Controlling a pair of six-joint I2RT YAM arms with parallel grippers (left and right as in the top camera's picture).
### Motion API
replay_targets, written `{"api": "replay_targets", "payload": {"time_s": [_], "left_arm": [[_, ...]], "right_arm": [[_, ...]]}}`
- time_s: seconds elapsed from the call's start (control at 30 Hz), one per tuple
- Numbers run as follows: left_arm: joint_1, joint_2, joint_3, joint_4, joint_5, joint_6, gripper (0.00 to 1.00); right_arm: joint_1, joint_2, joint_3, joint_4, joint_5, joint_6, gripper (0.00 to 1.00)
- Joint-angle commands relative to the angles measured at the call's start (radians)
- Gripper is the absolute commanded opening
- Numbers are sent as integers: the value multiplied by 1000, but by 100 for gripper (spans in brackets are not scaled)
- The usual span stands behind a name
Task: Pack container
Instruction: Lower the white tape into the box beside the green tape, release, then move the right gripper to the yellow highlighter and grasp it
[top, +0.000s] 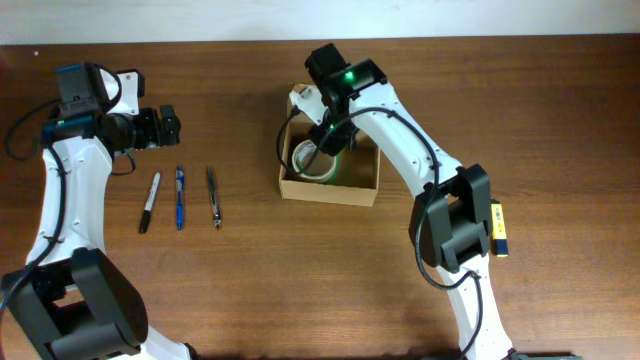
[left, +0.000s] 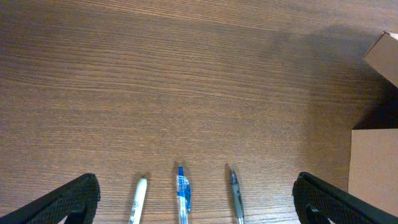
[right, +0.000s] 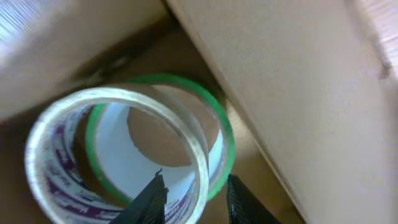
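The container, a tan cardboard box (top: 330, 190), sits open at the table's middle with its flap (top: 300, 100) up at the back left. Inside lie a clear tape roll with purple print (right: 56, 168) and a green-edged roll (right: 221, 124) under it; both show in the overhead view (top: 312, 160). My right gripper (right: 196, 199) reaches down into the box. One finger is inside the clear roll and the other outside its wall, the gripper opening. My left gripper (top: 170, 125) is open and empty above the table, left of the box.
A white marker (top: 149, 203), a blue pen (top: 180, 197) and a grey pen (top: 214, 197) lie side by side left of the box, below the left gripper (left: 196, 186). A yellow and blue object (top: 499, 228) lies at the right. The box wall (right: 298, 93) stands close beside the right fingers.
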Motion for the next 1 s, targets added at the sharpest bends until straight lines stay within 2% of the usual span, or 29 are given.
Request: {"api": "replay_targets", "payload": {"time_s": [0.0, 0.1, 0.17, 0.23, 0.33, 0.43, 0.53, 0.63, 0.7, 0.8, 0.97], "left_arm": [[2, 7, 14, 0, 11, 13, 99], [2, 7, 14, 0, 11, 13, 99], [2, 7, 14, 0, 11, 13, 99], [2, 7, 14, 0, 11, 13, 99], [2, 7, 14, 0, 11, 13, 99], [2, 7, 14, -1, 11, 13, 99], [2, 7, 14, 0, 11, 13, 99], [2, 7, 14, 0, 11, 13, 99], [2, 7, 14, 0, 11, 13, 99], [2, 7, 14, 0, 11, 13, 99], [2, 7, 14, 0, 11, 13, 99]], "right_arm": [[3, -23, 135, -46, -4, 8, 32], [-2, -72, 250, -93, 62, 45, 34], [-12, -127, 294, -98, 108, 90, 40], [-35, -203, 301, -106, 170, 120, 47], [-113, -325, 255, -126, 212, 175, 49], [-225, -476, 94, -80, 206, 192, 51], [-367, -671, -182, 23, 157, 228, 56], [-496, -850, -462, 128, 105, 251, 69], [-561, -933, -603, 152, 100, 251, 72], [-623, -988, -756, 129, 90, 253, 75], [-658, -964, -945, 149, 103, 253, 75]]}}
